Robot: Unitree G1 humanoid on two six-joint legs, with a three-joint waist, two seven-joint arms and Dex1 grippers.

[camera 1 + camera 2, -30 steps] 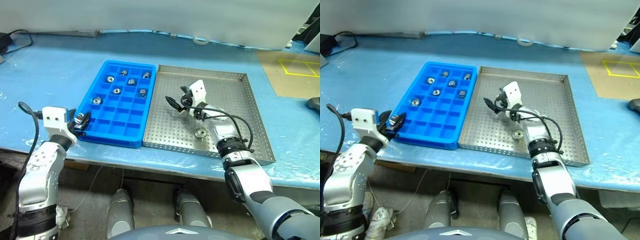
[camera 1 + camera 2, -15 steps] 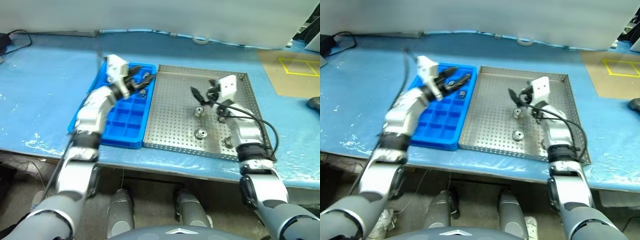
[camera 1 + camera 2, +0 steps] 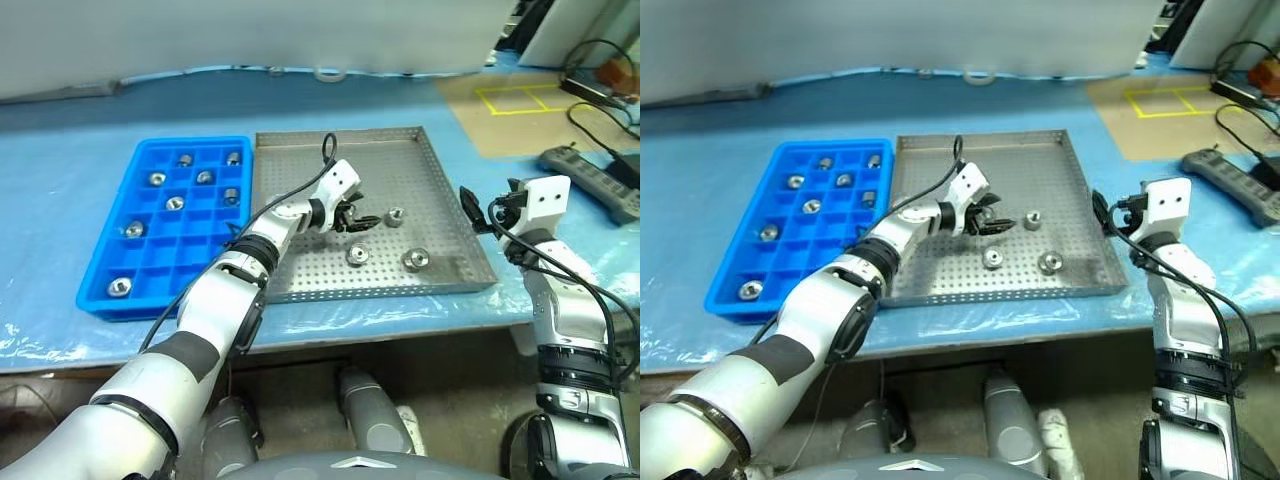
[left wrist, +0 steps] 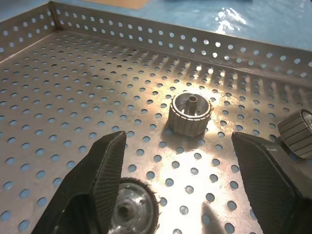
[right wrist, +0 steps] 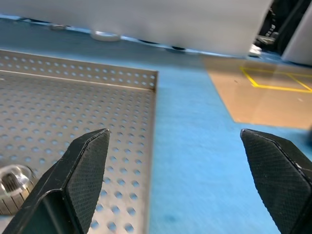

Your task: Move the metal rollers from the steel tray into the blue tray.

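1. Looking down from the left eye view, the large square steel tray (image 3: pixel 420 165) of grey perforated sheet metal sits on the counter (image 3: pixel 60 170), which is covered in blue sheeting, with the bright blue plastic tray (image 3: pixel 145 285) of small square compartments just beside it on the robot's left. Eight small shiny metal rollers (image 3: pixel 175 203) lie in separate compartments of the blue tray; three more lie on the steel tray's floor (image 3: pixel 395 216), (image 3: pixel 356 255), (image 3: pixel 415 261). The left gripper (image 3: pixel 352 218) reaches across over the middle of the steel tray, its black fingers apart and empty, near the rollers there. The right gripper (image 3: pixel 478 215) hangs off the tray's right edge, above the blue sheeting.

2. Seen from the right eye view, the layout matches: left gripper (image 3: pixel 990 221) over the steel tray's centre, right gripper (image 3: pixel 1108 214) just beyond its right rim.

3. Through the left wrist view, the two textured fingers (image 4: pixel 109 163) stand wide apart above the perforated floor, one upright roller (image 4: pixel 190 113) between them, another (image 4: pixel 130 209) against one finger's base, and a third (image 4: pixel 297 132) at the far side.

4. From the right wrist view, the right gripper's fingers (image 5: pixel 87 161) are spread wide with nothing between them, facing the steel tray's corner (image 5: pixel 146 78) and blue sheeting; one roller (image 5: pixel 14 187) lies on the tray floor.
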